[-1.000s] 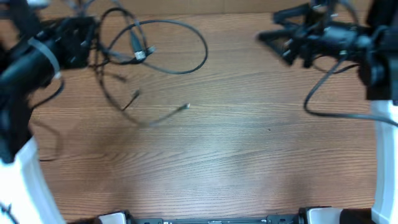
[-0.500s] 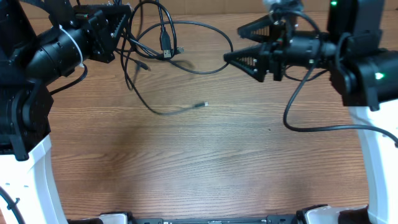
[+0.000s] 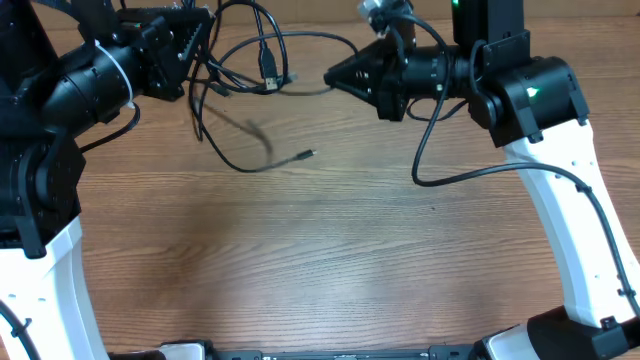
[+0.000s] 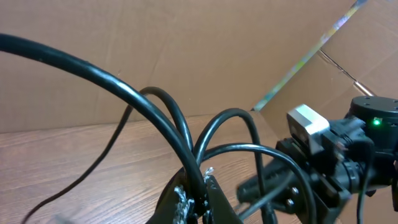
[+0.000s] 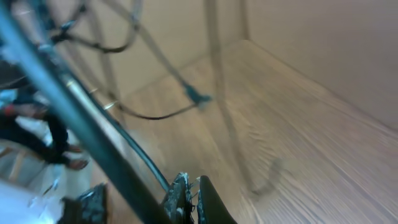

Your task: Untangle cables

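Cables (image 3: 268,66) are hanging bunched over the far left of the table (image 3: 330,250), with the left gripper (image 3: 203,55) pinching several strands and the right gripper (image 3: 335,77) seemingly nipping one loop, so pulling apart is risking tightening the knot instead.

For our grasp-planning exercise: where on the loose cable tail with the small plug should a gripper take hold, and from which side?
Probably just behind the small plug, from the side: the cable tail curves clear of the tangle there, with open air all round.
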